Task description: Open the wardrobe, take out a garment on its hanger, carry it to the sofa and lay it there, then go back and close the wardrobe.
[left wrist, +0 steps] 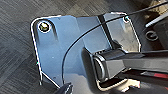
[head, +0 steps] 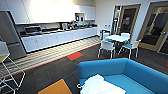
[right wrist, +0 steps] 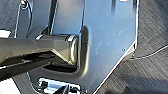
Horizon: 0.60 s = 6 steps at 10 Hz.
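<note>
you've got one blue sofa point(head: 130, 72) in front of you, with one white garment point(head: 100, 86) on its seat and one hanger point(head: 79, 86) hook poking out at the garment's edge. past it, one white table point(head: 117, 38) with three white chairs point(head: 107, 47) you can count around it. one long white counter point(head: 57, 37) runs along the far wall, one grey fridge point(head: 10, 35) at its end. on the carpet, one red patch point(head: 74, 55) and one orange patch point(head: 55, 88).
</note>
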Tool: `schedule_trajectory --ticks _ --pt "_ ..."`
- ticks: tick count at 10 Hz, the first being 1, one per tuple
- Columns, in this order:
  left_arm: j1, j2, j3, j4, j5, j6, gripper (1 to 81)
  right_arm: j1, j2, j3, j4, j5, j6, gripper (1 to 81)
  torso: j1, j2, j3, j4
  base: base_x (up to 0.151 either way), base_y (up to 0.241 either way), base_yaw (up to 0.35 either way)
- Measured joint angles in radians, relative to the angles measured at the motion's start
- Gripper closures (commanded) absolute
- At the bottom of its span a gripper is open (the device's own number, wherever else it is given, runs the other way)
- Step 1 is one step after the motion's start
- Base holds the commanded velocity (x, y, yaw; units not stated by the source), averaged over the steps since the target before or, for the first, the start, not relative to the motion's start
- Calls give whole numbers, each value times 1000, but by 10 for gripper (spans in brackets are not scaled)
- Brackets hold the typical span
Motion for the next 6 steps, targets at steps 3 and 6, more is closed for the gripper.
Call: schedule_trajectory --ticks 3,6 --pt "0 9 0 -1 44 -3 10 12 16 -9 -2 -1 -1 10 0 0 0 0 0 0 250" --pt "0 11 0 0 47 -3 10 34 15 -31 -4 -3 -4 10 0 0 0 0 0 0 250"
